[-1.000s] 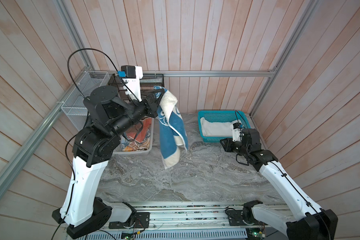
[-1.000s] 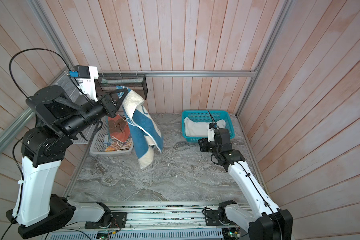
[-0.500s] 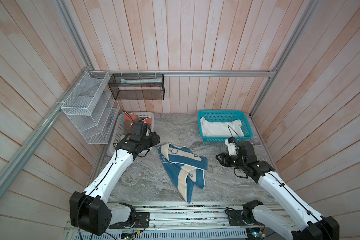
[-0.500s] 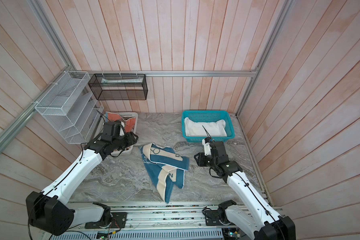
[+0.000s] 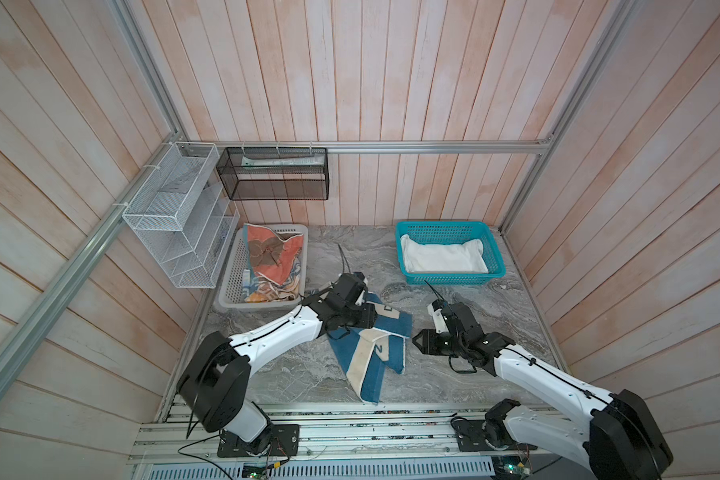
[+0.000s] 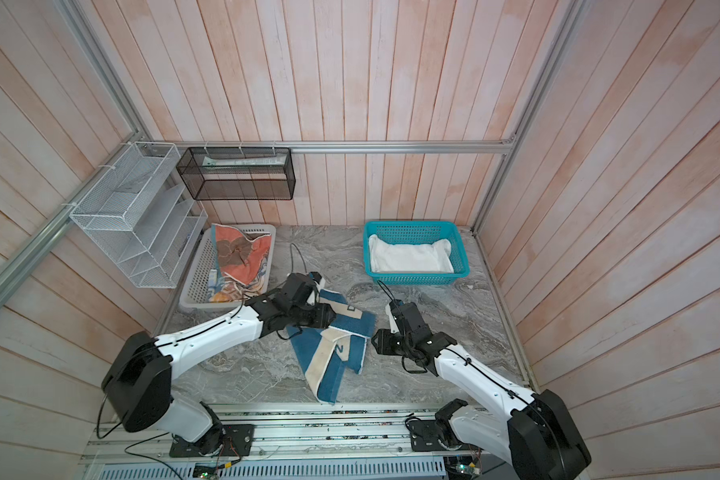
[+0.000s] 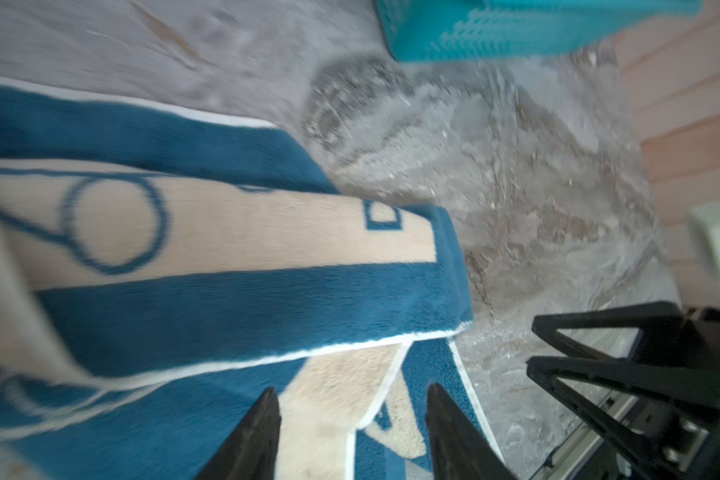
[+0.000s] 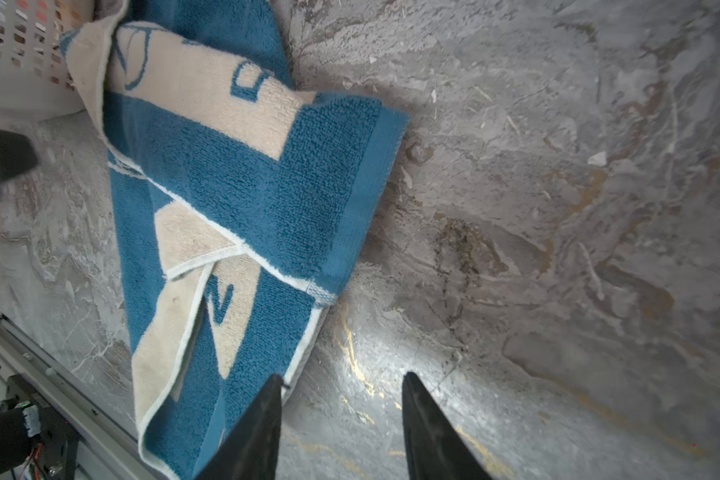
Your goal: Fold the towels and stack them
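The blue-and-cream towel (image 5: 364, 353) is lying crumpled in the middle of the marble tabletop (image 5: 300, 374), doubled over itself so that two layers are crossing at an angle. A cream band with a blue "D" is showing on the upper fold and an "N" on the lower one, and white hems are running along the edges. The left gripper (image 7: 350, 399) is hovering low over the towel, its jaws standing apart with only cloth beneath them and nothing pinched. The right gripper (image 8: 344, 386) is pointing at bare marble just beside the towel's hemmed edge, jaws likewise spread and gripping nothing. The towel's far corner is lying near the white basket (image 5: 231, 274), where a coral-orange towel (image 5: 275, 253) is sitting heaped. A white towel (image 5: 445, 259) is resting folded in the teal basket (image 5: 441, 226), well apart. Bare marble is lying open between the towel and the teal basket, and the towel's near tip is almost reaching the front rail (image 5: 308, 411).
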Available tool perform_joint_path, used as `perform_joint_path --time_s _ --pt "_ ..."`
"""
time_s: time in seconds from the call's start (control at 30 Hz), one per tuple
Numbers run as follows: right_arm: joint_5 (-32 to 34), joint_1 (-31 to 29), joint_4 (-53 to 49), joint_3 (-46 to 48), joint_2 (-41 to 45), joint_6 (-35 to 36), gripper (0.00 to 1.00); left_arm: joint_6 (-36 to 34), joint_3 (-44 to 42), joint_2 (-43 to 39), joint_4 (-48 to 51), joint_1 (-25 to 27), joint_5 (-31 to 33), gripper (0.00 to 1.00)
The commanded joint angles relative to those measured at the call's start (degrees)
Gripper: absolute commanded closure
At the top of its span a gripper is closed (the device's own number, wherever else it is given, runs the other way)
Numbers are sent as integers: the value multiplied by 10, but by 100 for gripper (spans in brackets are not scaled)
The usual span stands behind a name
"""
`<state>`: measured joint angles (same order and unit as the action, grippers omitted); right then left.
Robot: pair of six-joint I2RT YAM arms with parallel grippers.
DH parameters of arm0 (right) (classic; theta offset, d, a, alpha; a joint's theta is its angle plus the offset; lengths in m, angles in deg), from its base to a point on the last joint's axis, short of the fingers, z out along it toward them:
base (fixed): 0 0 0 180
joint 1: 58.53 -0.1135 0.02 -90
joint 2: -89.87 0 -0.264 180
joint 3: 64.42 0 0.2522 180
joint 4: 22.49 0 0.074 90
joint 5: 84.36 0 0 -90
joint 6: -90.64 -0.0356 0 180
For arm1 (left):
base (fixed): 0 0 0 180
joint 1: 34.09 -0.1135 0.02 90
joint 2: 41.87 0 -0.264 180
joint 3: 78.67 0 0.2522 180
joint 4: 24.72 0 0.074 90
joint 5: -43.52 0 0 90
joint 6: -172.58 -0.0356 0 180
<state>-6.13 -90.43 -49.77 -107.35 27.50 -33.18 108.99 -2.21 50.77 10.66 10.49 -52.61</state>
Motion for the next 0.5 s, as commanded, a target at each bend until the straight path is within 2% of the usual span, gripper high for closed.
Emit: perform_joint_path --time_s 0.0,0.1,0.2,0.33,0.47 --pt "-13 -4 37 42 20 -73 52 -90 56 64 -35 50 36 39" --pt "49 -1 -14 64 46 -118 52 -159 105 122 -40 110 79 34" --pt "64 32 -74 78 78 -111 53 -231 157 180 -19 165 169 27" --pt "43 57 -65 107 130 -133 53 -261 207 245 13 176 225 25" --pt "46 67 -78 110 137 -128 53 -285 215 274 9 177 251 25"
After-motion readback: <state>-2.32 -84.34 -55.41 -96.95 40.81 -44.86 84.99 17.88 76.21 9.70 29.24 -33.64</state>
